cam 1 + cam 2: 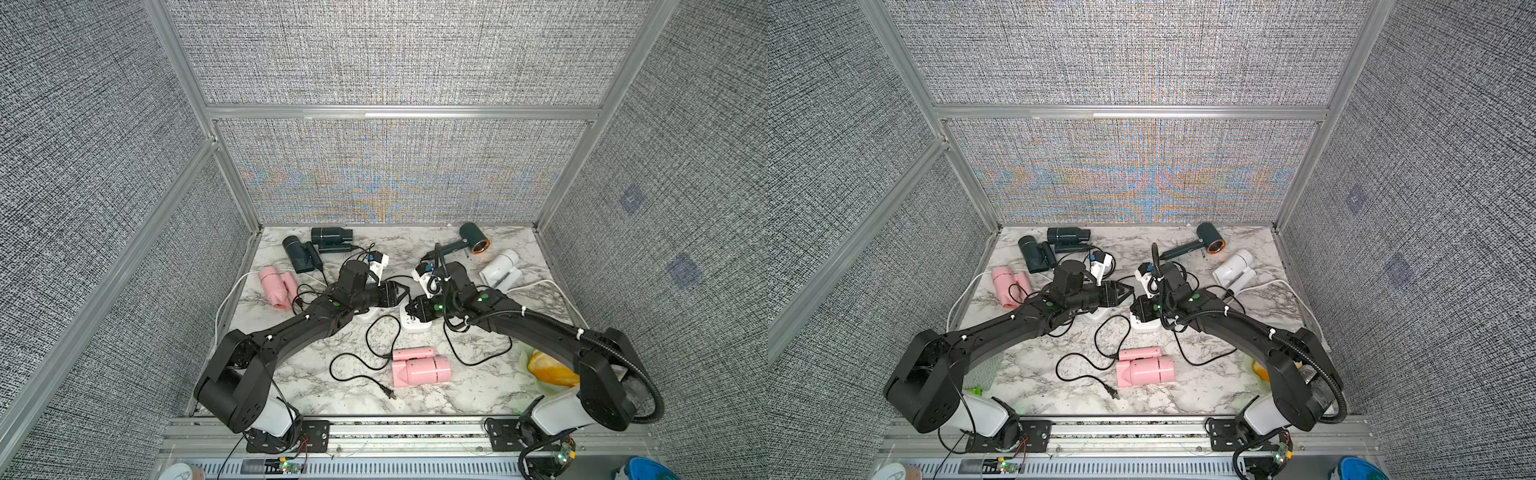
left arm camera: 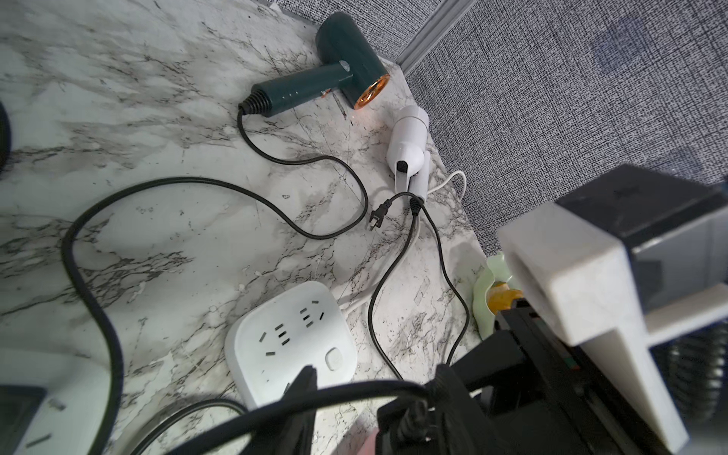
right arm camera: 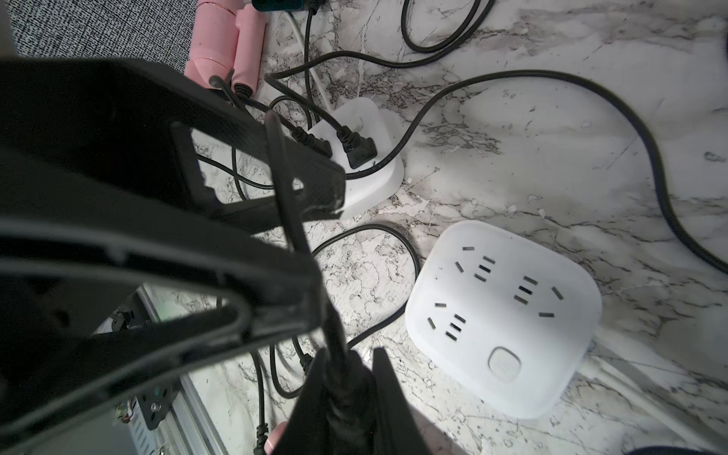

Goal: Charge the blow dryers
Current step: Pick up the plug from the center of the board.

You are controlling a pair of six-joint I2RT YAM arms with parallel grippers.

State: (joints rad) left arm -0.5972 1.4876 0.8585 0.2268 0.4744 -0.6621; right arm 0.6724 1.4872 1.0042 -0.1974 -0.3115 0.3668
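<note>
Pink blow dryer (image 1: 422, 368) lies nearest, its plug (image 1: 388, 392) loose on the marble table (image 1: 457, 399); the right gripper (image 3: 344, 366) pinches a black cord (image 3: 287, 205) by the empty socket block (image 3: 500, 315).

Farther off lie a second pink dryer (image 1: 276, 286) and two dark dryers (image 1: 299, 253) at left, and a copper-nozzled dryer (image 1: 473, 241) and a white dryer (image 1: 500, 268) at right. The left gripper (image 1: 406, 294) stands spread, with the cord running between its fingers; I cannot tell whose cord it is. The likely risks are that the cord snags on those open fingers or slides through the pinch, and that a tug on the tangle drags the light socket block askew.
</note>
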